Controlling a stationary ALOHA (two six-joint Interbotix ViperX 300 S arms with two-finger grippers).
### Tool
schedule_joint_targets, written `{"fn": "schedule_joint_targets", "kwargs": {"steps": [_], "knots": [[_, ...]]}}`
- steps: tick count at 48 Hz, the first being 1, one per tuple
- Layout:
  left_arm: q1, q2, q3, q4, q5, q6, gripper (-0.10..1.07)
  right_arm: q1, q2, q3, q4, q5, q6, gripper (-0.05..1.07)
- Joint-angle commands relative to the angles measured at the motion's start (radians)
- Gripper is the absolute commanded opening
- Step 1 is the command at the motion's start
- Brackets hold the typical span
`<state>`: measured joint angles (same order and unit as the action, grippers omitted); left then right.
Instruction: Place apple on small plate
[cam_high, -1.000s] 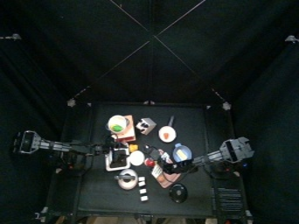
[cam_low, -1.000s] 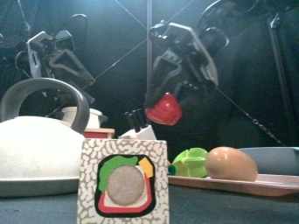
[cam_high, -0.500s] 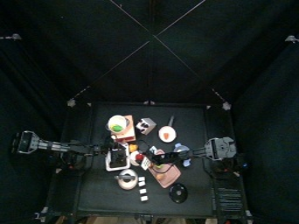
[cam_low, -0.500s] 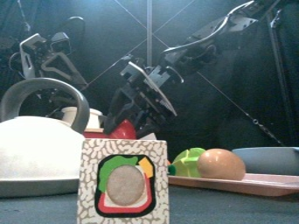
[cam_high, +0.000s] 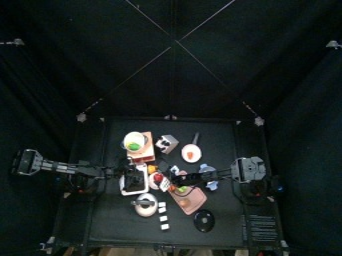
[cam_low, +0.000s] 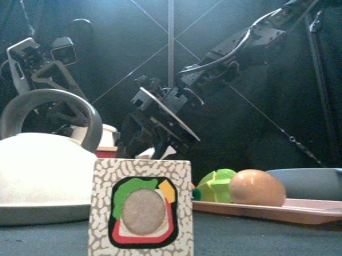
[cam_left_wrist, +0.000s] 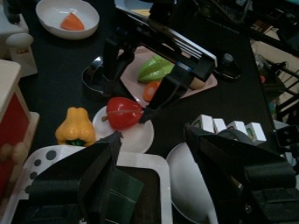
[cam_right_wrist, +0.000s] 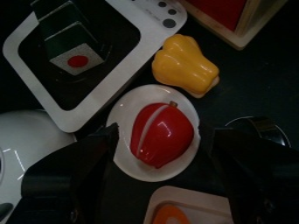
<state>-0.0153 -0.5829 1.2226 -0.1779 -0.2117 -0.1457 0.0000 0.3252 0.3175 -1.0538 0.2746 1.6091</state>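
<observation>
- Right now the apple (cam_right_wrist: 163, 133) sits over the small plate (cam_right_wrist: 131, 162), between the right hand (cam_right_wrist: 163, 144) jaws, which flank it closely; cannot tell if they still clench it or have released.
- Apple's long axis runs roughly along the jaws, its stem end away from the wrist.
- Just beside the small plate: yellow pepper (cam_right_wrist: 188, 63), and a white square tray (cam_right_wrist: 87, 66) holding a patterned block.
- Left wrist view: apple (cam_left_wrist: 124, 112) at the tips of the right arm's black jaws, pink tray (cam_left_wrist: 176, 74) with a green item behind.
- Left hand (cam_left_wrist: 149, 188) hangs near, spread and empty.
- Front view: white kettle (cam_low: 40, 165) and patterned box (cam_low: 140, 205) block the plate on the counter (cam_low: 254, 238).
</observation>
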Motion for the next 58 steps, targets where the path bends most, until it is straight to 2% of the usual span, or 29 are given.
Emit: {"fn": "schedule_joint_targets", "kwargs": {"steps": [1, 20, 41, 47, 51, 58], "knots": [[-0.012, -0.002, -0.011, 0.006, 0.008, 0.002, 0.94, -0.006, -0.025, -0.029, 0.000, 0.000, -0.002, 1.01], [-0.023, -0.003, -0.021, 0.041, 0.015, 0.003, 0.94, -0.008, -0.100, 0.029, 0.026, -0.005, -0.002, 1.01], [-0.014, -0.003, -0.009, 0.094, 0.006, -0.002, 0.94, -0.095, -0.219, 0.098, 0.057, -0.083, -0.002, 1.01], [-0.015, -0.003, 0.002, 0.072, 0.006, -0.008, 0.94, -0.110, -0.259, 0.127, 0.049, -0.084, -0.005, 1.01], [-0.021, -0.003, 0.008, 0.021, 0.006, -0.008, 0.94, -0.123, -0.282, 0.160, 0.037, -0.087, -0.005, 1.01], [-0.014, -0.003, 0.015, -0.012, 0.006, 0.000, 0.94, -0.124, -0.316, 0.245, -0.038, -0.124, -0.003, 1.01]]}}
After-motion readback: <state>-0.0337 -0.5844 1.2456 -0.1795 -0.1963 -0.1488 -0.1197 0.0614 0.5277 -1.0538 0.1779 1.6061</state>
